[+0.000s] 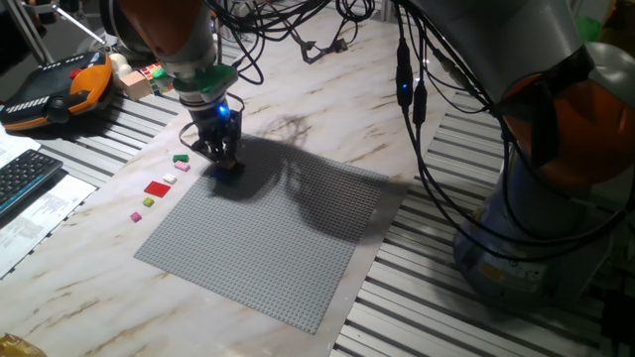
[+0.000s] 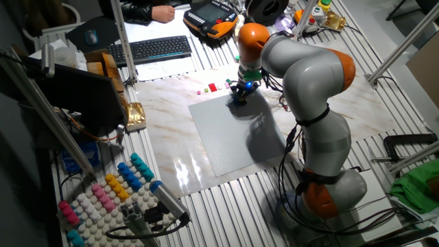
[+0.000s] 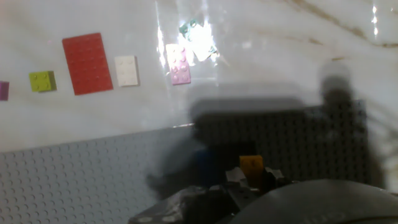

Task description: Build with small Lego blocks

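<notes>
My gripper (image 1: 225, 163) (image 2: 239, 96) stands low over the far left corner of the grey baseplate (image 1: 268, 233). In the hand view its dark fingertips (image 3: 271, 178) close around a small yellow block (image 3: 251, 163) at the plate's surface, and a blue block (image 3: 202, 159) sits in shadow just left of it. Loose small Lego blocks lie on the marble beside the plate: a red plate (image 3: 87, 63) (image 1: 157, 188), a white one (image 3: 126, 70), a pink one (image 3: 179, 64), a yellow-green square (image 3: 42, 81) and a green one (image 1: 181, 158).
An orange teach pendant (image 1: 60, 89) and a keyboard (image 1: 25, 178) lie at the left. A multicoloured cube (image 1: 151, 71) sits behind the gripper. Black cables (image 1: 412, 109) hang over the table. The arm's base (image 1: 526, 228) stands on the slatted edge at right.
</notes>
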Available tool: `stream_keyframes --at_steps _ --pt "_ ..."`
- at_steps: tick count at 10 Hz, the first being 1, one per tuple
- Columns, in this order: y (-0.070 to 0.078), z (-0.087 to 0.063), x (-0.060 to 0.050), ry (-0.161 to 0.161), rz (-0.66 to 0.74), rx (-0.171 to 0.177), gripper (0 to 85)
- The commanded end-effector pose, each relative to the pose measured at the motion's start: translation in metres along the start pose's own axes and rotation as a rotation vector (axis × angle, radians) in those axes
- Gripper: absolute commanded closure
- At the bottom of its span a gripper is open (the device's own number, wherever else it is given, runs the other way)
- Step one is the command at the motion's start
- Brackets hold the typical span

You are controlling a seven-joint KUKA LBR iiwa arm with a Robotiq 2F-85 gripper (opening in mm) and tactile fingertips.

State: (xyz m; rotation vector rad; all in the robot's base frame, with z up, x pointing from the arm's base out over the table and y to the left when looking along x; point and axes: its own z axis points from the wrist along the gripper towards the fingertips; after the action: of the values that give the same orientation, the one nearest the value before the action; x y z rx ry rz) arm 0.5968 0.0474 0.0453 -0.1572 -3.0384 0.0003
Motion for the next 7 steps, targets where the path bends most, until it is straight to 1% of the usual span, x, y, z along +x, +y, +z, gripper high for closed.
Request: stream_keyframes --at_steps 1,2,3,4,5,7 --pt "0.0014 -0.0004 -0.0004 -0.003 0.005 -0.001 75.7" --pt "0.0024 0.0007 -0.0014 -0.005 0.006 -0.003 75.7" --pt "0.0016 0.0019 -0.0027 -0.011 -0.006 0.004 75.0" --pt "-0.0001 0.0028 -0.0039 -0.017 -0.028 0.025 74.3" --pt "-0.0017 0.0037 -0.0049 -0.018 -0.046 0.031 74.0" --pt "-0.0034 0.0047 -0.006 -0.017 -0.054 0.031 73.3"
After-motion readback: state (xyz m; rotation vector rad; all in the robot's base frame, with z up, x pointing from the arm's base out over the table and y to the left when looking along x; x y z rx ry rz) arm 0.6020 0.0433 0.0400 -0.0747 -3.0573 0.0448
